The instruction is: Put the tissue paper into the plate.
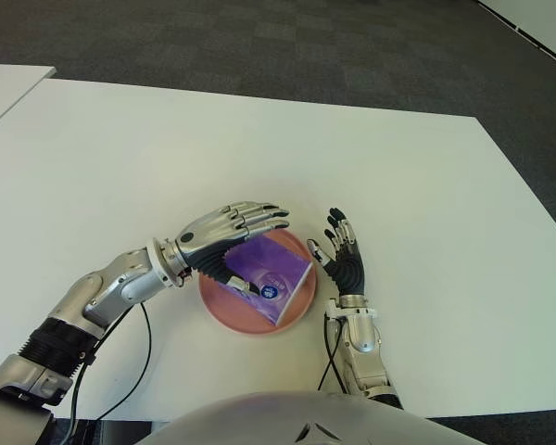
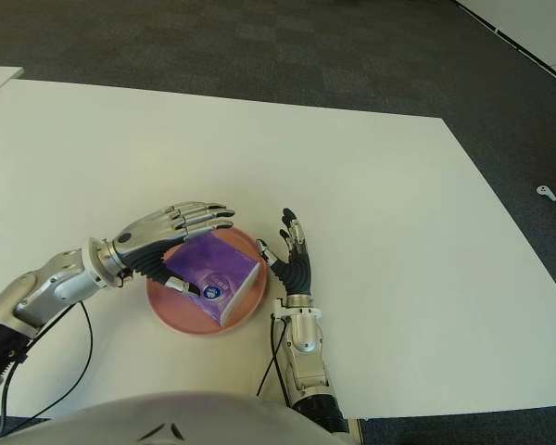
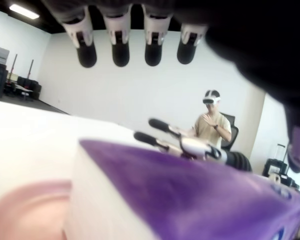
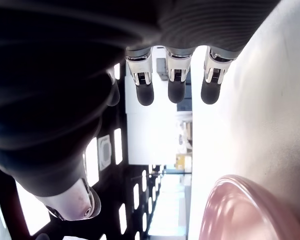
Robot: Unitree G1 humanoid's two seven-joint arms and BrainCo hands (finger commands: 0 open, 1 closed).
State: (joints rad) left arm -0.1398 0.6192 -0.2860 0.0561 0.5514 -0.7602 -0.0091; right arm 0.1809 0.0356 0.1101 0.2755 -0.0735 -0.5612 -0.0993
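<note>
A purple tissue pack [image 1: 276, 273] lies tilted inside the pink plate [image 1: 232, 311], its right edge near the plate's rim. My left hand [image 1: 224, 230] hovers over the pack from the left, fingers stretched out straight above it and the thumb low beside it. In the left wrist view a gap shows between the fingers [image 3: 120, 50] and the pack [image 3: 180, 200], so the hand is open. My right hand [image 1: 341, 250] stands just right of the plate, fingers spread and holding nothing; its wrist view shows the fingers [image 4: 175, 85] and the plate rim [image 4: 240, 210].
The plate sits near the front edge of a white table [image 1: 120, 167]. Black cables [image 1: 144, 343] hang from both forearms by that edge. A second table corner [image 1: 9, 79] shows far left. A person [image 3: 212, 122] in a headset sits in the background.
</note>
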